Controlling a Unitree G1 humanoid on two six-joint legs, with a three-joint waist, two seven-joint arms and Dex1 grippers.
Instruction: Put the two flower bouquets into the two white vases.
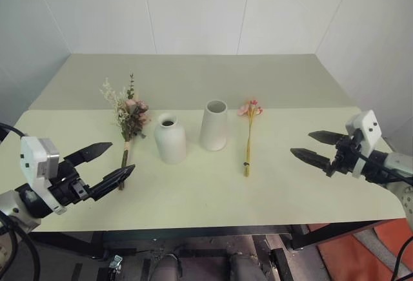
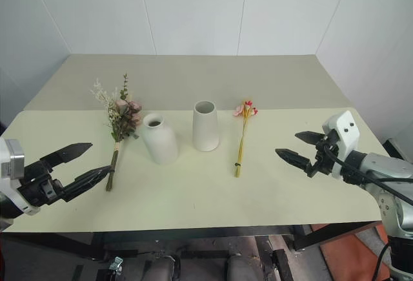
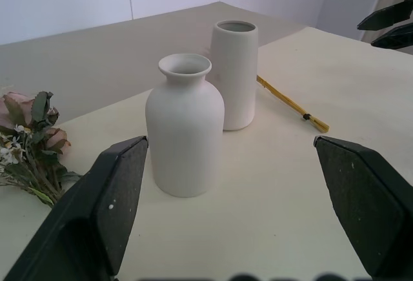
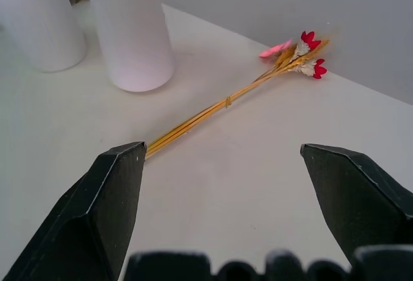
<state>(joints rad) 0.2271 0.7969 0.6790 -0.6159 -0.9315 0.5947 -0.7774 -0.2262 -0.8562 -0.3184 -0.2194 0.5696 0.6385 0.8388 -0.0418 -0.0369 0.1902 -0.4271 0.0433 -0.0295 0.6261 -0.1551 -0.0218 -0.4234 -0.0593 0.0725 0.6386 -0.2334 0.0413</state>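
Two white vases stand mid-table: a short bottle-shaped vase (image 1: 170, 138) and, to its right, a taller tapered vase (image 1: 214, 125). A bushy bouquet (image 1: 129, 116) of pink roses, white sprigs and leaves lies flat left of the short vase. A thin yellow-stemmed bouquet (image 1: 249, 134) with small pink blossoms lies flat right of the tall vase. My left gripper (image 1: 111, 163) hovers open near the front left, close to the bushy bouquet's stem end. At the right my right gripper (image 1: 316, 147) is open too, apart from the thin bouquet. Both are empty.
The pale yellow-green table (image 1: 206, 197) has a flat grey back section (image 1: 193, 77) against white walls. Its front edge runs just below both grippers. Bare table surface lies between the vases and the front edge.
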